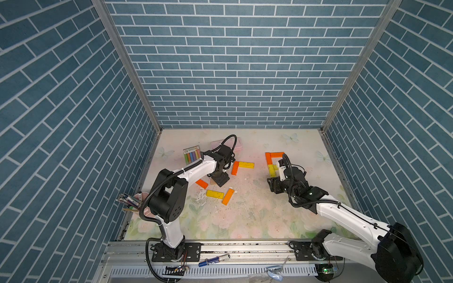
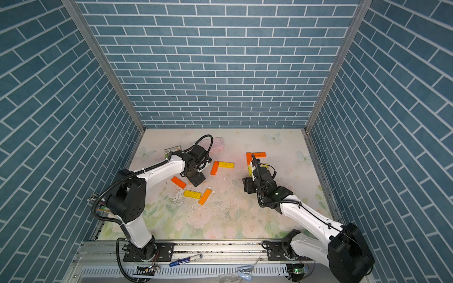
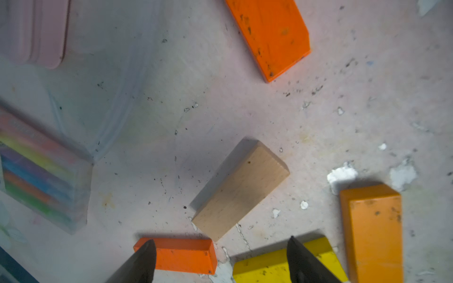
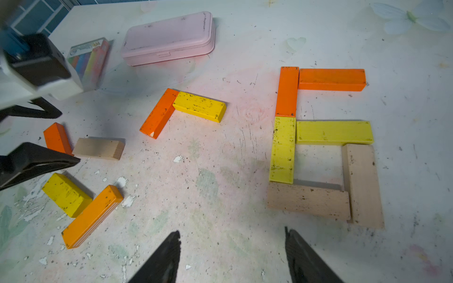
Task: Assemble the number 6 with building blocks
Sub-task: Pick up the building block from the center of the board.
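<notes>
Six bars laid, and the number 6 [image 4: 284,147] lies whole on the right of the surface [image 4: 220,196], toward the far side.
My right hand [image 4: 231,230] hangs on its near side, jaws wide apart, holding nothing. My left hand [image 3: 220,239] gapes empty too, over the loose building blocks [image 3: 183,254] at left-centre, with a tan one [image 3: 240,191] just beside it.
</notes>
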